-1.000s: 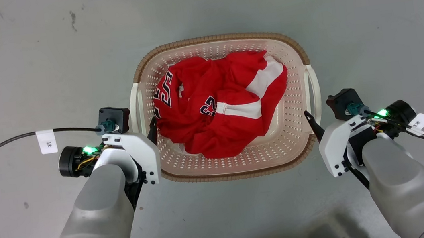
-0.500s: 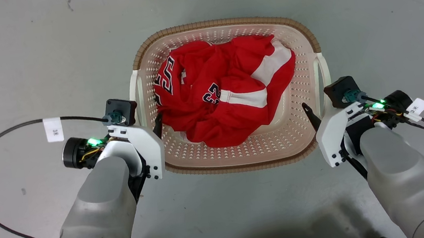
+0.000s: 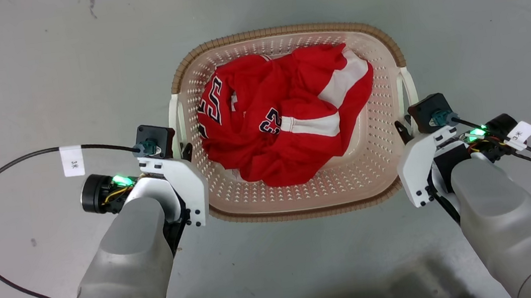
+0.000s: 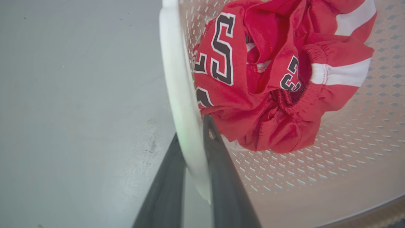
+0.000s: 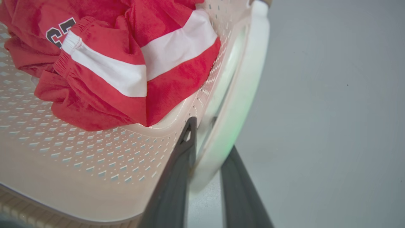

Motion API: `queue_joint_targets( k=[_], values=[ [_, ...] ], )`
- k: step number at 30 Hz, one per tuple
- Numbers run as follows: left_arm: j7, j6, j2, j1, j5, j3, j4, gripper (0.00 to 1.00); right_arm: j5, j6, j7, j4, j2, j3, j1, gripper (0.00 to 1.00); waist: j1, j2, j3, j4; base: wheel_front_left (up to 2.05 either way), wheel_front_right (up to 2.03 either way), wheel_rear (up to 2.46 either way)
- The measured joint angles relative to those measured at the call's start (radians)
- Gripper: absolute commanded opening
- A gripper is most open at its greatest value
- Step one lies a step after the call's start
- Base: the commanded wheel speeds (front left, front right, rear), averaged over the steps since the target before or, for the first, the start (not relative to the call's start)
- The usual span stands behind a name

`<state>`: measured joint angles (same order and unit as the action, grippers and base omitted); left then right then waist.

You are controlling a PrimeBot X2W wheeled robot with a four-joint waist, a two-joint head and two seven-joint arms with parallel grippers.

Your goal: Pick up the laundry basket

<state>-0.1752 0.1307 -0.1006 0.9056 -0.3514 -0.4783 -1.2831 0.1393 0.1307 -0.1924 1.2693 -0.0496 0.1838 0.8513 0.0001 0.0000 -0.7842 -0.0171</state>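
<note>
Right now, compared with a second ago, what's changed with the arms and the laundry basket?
The left end effector and right end effector closed onto the white side handles of the laundry basket: each inner finger drew outward from the basket's inside to its handle. The red clothes stay bunched inside; the basket's shift in the head view looks like camera motion.

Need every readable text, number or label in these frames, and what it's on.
"5": large dark digit on the red jersey; the digit next to it is folded and unreadable.
"23": small number on the same jersey, creased, so this is only the likely reading.
"3" plus a star-like mark: left cable tag.
"3" plus a star-like mark: right cable tag, small.
laundry basket: no text.
</note>
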Motion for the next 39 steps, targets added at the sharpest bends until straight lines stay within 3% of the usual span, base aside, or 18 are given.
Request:
queue_joint_targets(
  k=[9, 39],
  values=[
    [0.067, 0.0, 0.005, -0.032, -0.072, -0.065, 0.002, 0.0, -0.05, 0.0, 0.05, 0.009, -0.002, 0.063, -0.029, 0.0, -0.0001, 0.0, 0.073, -0.002, 0.0, 0.0, 0.0],
    [0.346, -0.003, -0.061, -0.225, -0.358, -0.3, 0.09, 0.0, -0.441, -0.002, 0.282, -0.012, -0.007, 0.45, -0.19, 0.0, -0.0002, 0.0, 0.49, 0.015, 0.0, 0.0, 0.0]
  ],
)
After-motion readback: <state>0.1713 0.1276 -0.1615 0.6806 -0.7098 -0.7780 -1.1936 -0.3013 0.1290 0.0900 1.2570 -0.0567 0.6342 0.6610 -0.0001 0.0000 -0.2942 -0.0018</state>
